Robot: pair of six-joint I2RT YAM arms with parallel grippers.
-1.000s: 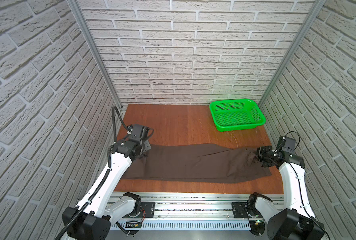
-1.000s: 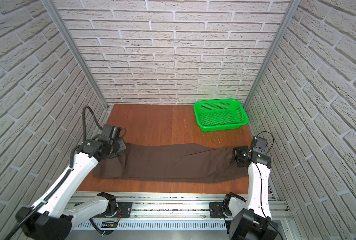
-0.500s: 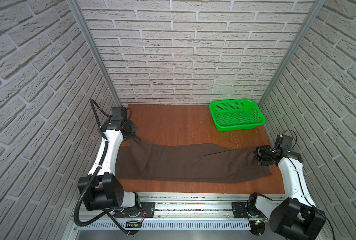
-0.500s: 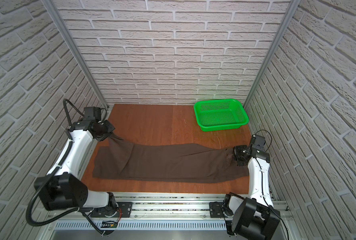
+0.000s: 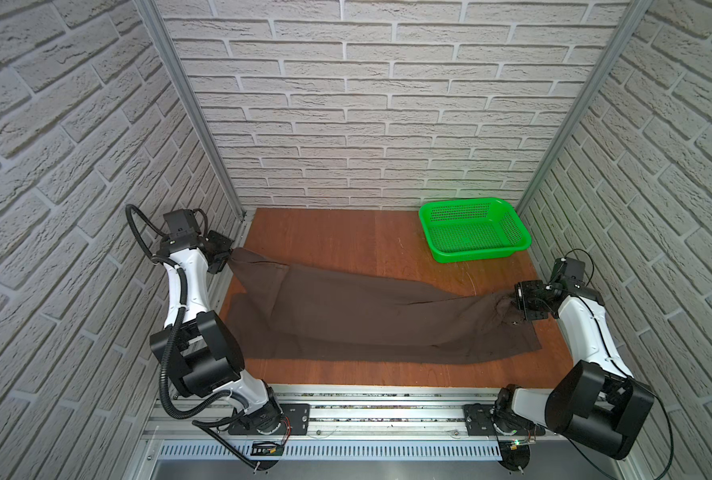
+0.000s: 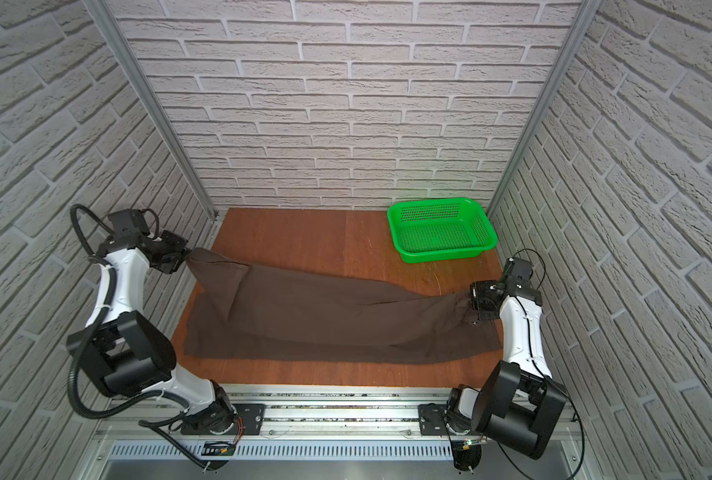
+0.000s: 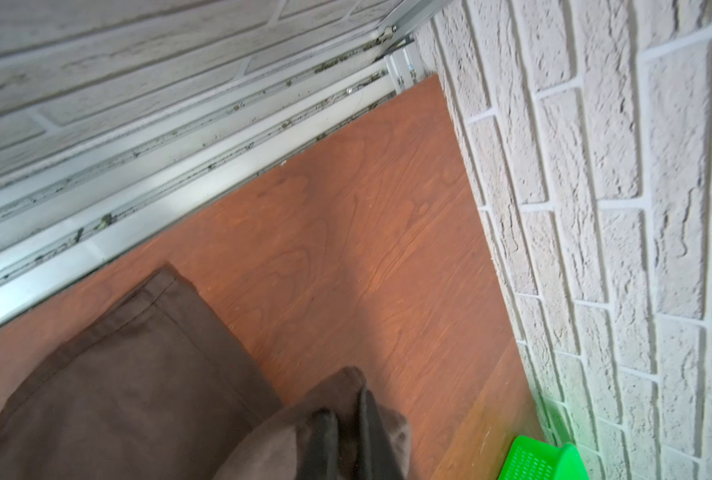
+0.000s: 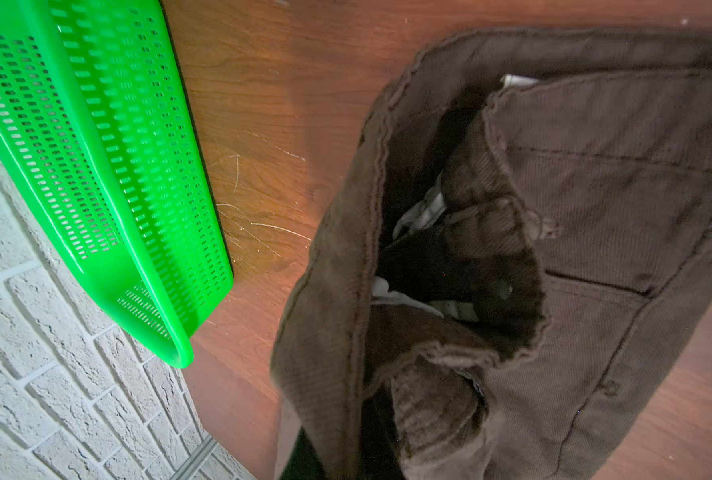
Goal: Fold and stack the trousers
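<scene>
We see a pair of dark brown trousers (image 5: 366, 320) stretched lengthwise across a reddish wooden table (image 5: 337, 232), with the legs to the left and the waist to the right. Most of the cloth lies flat near the front edge. The left gripper (image 5: 228, 261) is clamped on a far corner of the leg ends and holds it up off the table beside the left wall (image 5: 96, 174), so the cloth slopes down from it. In the left wrist view its dark fingers (image 7: 323, 440) press together with brown cloth bunched around them. The right gripper (image 5: 513, 302) is closed on the waistband, holding it raised. The waist gapes open in the right wrist view, where the grip itself seems mostly hidden by cloth. A green basket (image 5: 479, 254) stands in the far right corner, apart from the trousers.
</scene>
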